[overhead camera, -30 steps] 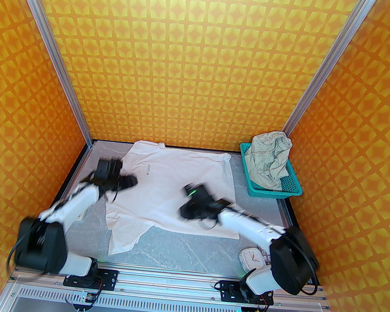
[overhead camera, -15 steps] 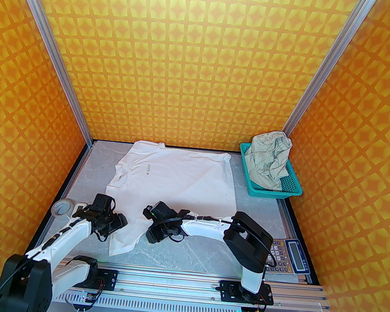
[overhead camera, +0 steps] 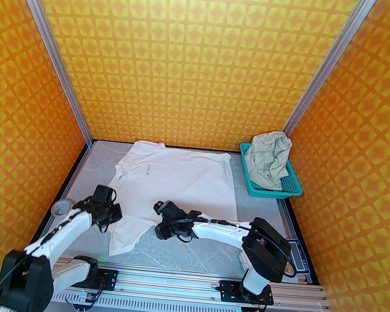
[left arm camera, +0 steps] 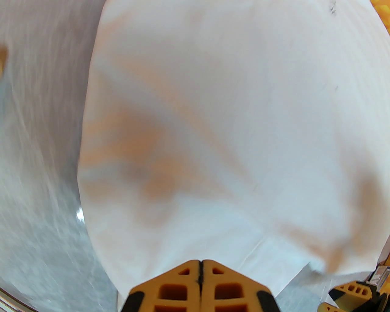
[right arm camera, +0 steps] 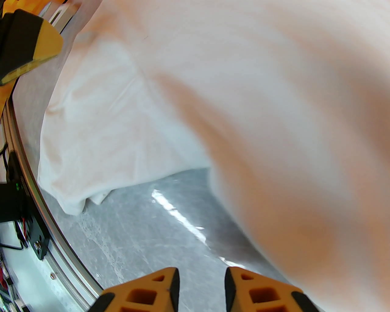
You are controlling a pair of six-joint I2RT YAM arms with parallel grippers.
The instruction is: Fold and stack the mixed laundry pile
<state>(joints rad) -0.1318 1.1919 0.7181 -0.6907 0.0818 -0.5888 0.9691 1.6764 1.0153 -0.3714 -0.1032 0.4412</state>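
The bench [overhead camera: 189, 250] is grey and marbled, and the white T-shirt [overhead camera: 179, 181] lies spread across the middle of it, collar to the left and hem to the right; one sleeve trails off the T-shirt's near left corner toward the arm bases. The left gripper [overhead camera: 108, 217] sits at the left edge of the T-shirt, just above that sleeve; in the left wrist view its fingers [left arm camera: 182, 286] are pressed together with the cloth rising right in front of them, but I cannot tell whether any cloth is pinched between them. The right gripper [overhead camera: 162, 231] hangs just off the T-shirt's near edge, beside the sleeve's root; in the right wrist view its fingers [right arm camera: 170, 283] stand apart with bare bench showing between them and nothing held. A roll of tape [overhead camera: 60, 206] lies off the T-shirt's left side, near the left arm; a calculator [overhead camera: 299, 261] sits off the T-shirt's near right corner, partly behind the right arm. Small dark lettering [overhead camera: 148, 169] marks the T-shirt's chest, toward the collar. Past the T-shirt's far right corner stands a teal mesh basket [overhead camera: 294, 192]; the pale greenish shorts [overhead camera: 268, 159] are heaped in it, crumpled, their gathered waist uppermost and rising above its rim.
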